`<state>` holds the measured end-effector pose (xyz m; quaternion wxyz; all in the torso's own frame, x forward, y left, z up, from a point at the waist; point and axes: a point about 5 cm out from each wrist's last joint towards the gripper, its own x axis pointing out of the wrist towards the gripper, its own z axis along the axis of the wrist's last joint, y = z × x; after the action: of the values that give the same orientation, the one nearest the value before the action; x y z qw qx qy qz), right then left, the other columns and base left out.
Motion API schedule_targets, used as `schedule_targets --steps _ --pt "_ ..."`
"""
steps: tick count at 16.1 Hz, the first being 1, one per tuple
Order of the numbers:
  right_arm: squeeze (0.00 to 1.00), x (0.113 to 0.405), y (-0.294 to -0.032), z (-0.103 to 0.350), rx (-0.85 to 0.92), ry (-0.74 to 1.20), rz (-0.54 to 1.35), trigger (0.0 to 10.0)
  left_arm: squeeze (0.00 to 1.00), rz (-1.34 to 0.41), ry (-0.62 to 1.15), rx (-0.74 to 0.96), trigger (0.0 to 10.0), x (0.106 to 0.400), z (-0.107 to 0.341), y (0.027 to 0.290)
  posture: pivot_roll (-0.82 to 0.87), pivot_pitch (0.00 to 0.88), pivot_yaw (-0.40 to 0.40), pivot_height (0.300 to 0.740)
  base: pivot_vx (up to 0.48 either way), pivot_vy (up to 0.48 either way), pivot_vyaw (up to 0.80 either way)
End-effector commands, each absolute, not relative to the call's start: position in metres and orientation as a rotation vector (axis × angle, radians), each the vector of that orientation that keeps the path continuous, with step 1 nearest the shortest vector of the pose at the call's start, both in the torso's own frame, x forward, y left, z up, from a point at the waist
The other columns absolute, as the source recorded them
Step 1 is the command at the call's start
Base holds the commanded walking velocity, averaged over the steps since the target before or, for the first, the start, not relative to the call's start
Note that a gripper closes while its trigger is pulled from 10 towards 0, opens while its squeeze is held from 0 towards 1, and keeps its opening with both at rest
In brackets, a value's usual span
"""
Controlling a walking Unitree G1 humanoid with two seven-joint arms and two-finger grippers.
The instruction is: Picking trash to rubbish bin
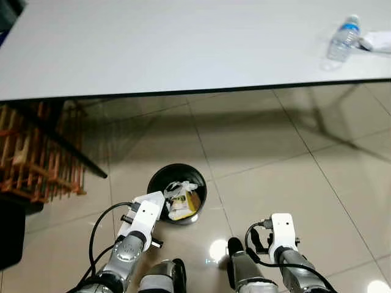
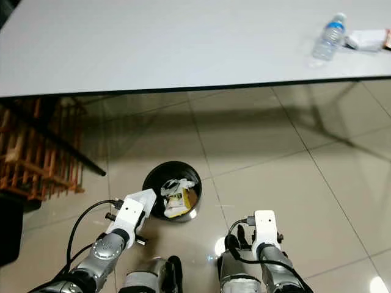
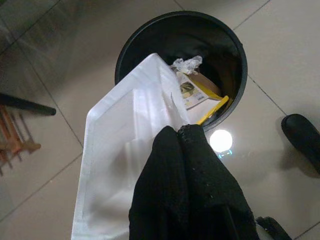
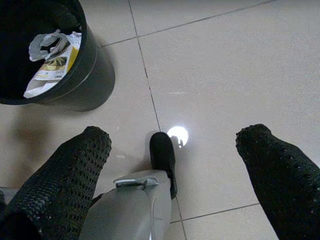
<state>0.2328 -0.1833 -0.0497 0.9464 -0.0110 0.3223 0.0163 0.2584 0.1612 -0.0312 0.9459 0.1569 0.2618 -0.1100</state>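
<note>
A black round rubbish bin (image 1: 160, 174) stands on the tiled floor just in front of me, with a crumpled clear plastic bag and a yellow-and-white wrapper (image 1: 182, 203) inside. My left gripper (image 3: 178, 132) is shut on a white foam container (image 3: 120, 145), held tilted at the bin's near left rim with its far corner over the opening. That container (image 1: 153, 199) also shows beside the bin in the left eye view. My right gripper (image 4: 175, 135) hangs open above the floor to the right of the bin, holding nothing.
A large white table (image 1: 183, 43) spans the far side, with a clear plastic bottle (image 1: 343, 39) and a white wrapper (image 1: 379, 41) at its right end. A wooden rack (image 1: 36, 159) stands on the left under the table. My black foot (image 4: 162, 155) is near the bin.
</note>
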Motion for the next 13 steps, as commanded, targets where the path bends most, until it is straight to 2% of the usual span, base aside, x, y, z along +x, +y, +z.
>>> schedule_targets --steps 1,3,13 --pt "0.00 0.2223 -0.1810 -0.0577 -0.018 0.705 0.040 10.0 0.00 -0.218 0.587 0.325 10.0 0.2472 -0.0401 0.1678 0.05 0.286 0.117 0.740 0.000 0.000 -0.76" --pt "0.00 0.2222 -0.1808 -0.0577 -0.019 0.705 0.040 10.0 0.00 -0.216 0.588 0.325 10.0 0.2473 -0.0401 0.1680 0.05 0.283 0.117 0.740 0.000 0.000 -0.65" --pt "0.00 0.2213 -0.1805 -0.0583 -0.028 0.707 0.041 10.0 0.00 -0.221 0.597 0.343 10.0 0.2473 -0.0408 0.1675 0.05 0.276 0.120 0.740 0.000 0.000 0.00"
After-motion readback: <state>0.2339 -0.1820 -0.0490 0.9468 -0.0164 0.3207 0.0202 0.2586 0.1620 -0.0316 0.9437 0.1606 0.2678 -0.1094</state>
